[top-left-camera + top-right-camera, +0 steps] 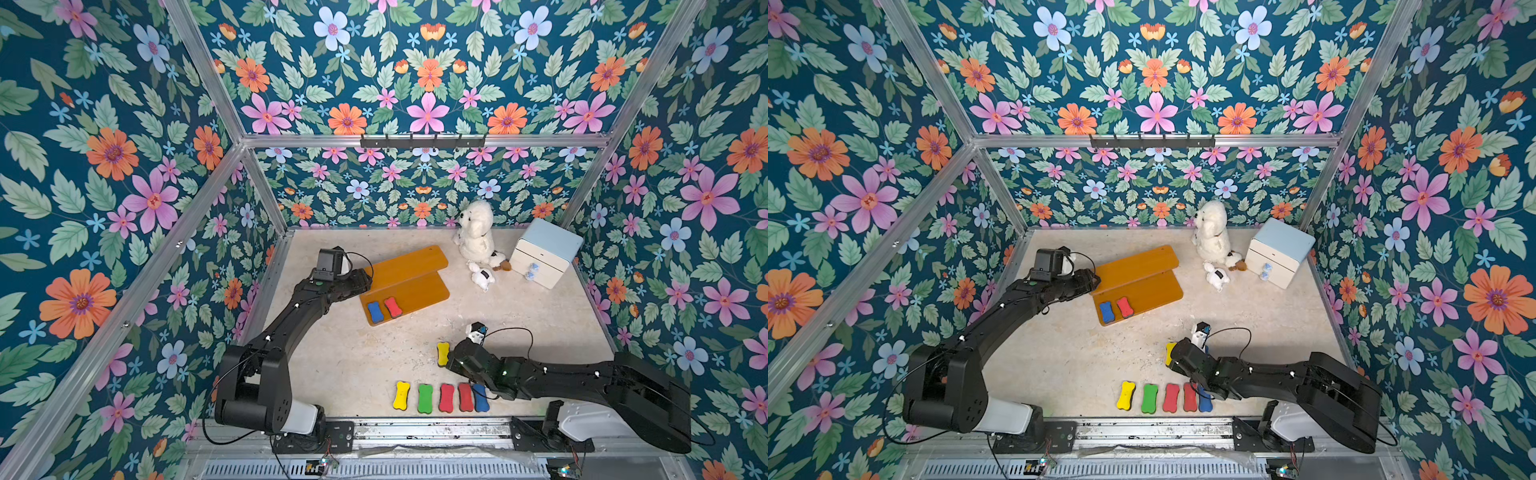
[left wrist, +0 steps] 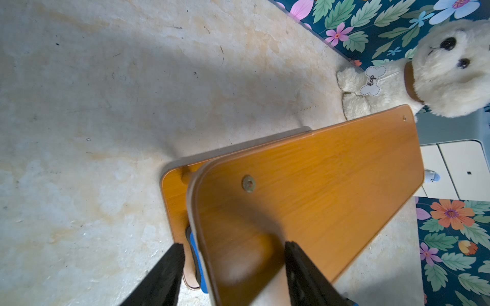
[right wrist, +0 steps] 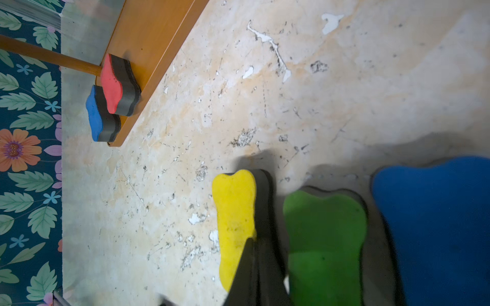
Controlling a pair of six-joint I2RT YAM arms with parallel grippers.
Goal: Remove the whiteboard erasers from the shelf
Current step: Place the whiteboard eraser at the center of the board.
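Blue eraser [image 1: 375, 312] and red eraser [image 1: 392, 307], bone-shaped foam on dark felt, lie at the smooth wooden shelf's [image 1: 419, 286] lower near corner. Left gripper [image 2: 233, 245], jaws apart and empty, hangs over its rounded upper end. Right gripper [image 3: 252, 246], closed and empty, sits right beside a yellow eraser [image 3: 234, 206].

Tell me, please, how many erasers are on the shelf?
2: a blue eraser and a red eraser, side by side on the lower tier of the shelf. The left gripper covers one shelf end; more may be hidden.
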